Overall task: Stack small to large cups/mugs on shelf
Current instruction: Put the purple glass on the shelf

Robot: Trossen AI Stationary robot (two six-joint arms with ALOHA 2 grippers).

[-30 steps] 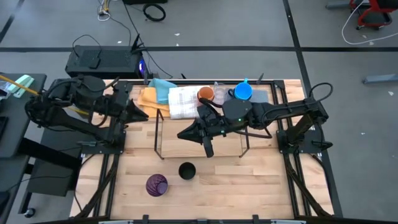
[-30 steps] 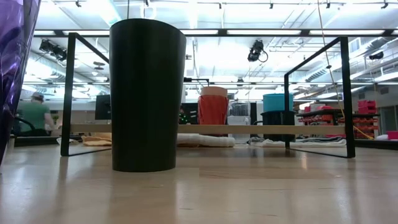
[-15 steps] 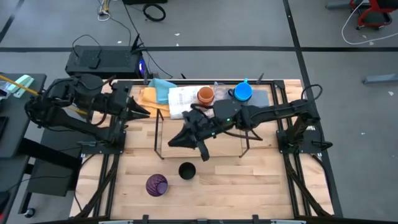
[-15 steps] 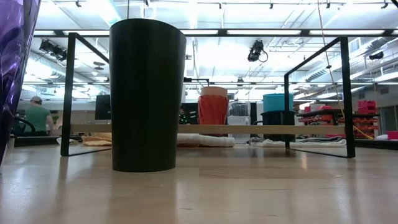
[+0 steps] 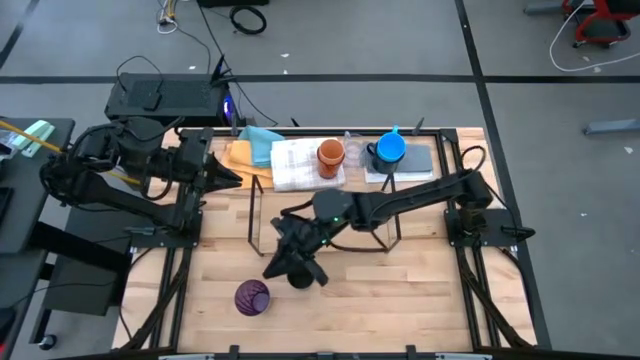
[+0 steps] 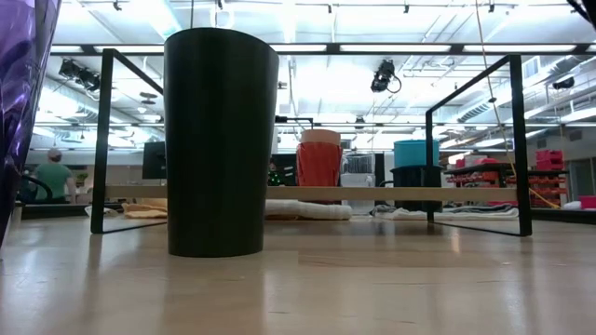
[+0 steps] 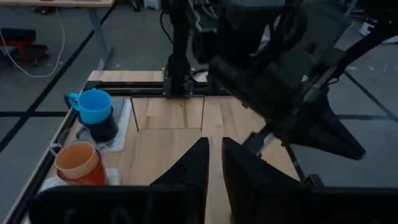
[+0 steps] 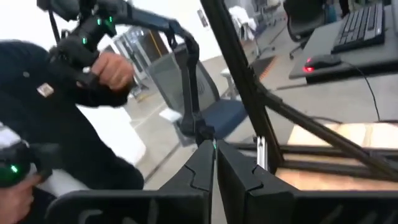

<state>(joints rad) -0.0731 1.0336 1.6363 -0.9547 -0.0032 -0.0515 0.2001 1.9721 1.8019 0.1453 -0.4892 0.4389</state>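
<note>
The right tool (image 5: 285, 262), fingers pressed together and empty, hovered over the black cup (image 6: 221, 140) standing on the surface in front of the shelf (image 5: 254, 216). Descending clenched, it risked toppling the cup toward the purple cup (image 5: 251, 297) close by.

A light wooden table (image 5: 420, 285) carries everything. Near its front edge stand a purple cup (image 5: 251, 297) on the left and a black cup (image 6: 221, 140) just to its right. The black rod shelf (image 5: 255, 215) stands mid-table. Along the far edge lie folded cloths (image 5: 262, 150), with an orange cup (image 5: 330, 155) resting on them, and farther right a bright blue cup (image 5: 390, 148) sits on a dark one.
</note>
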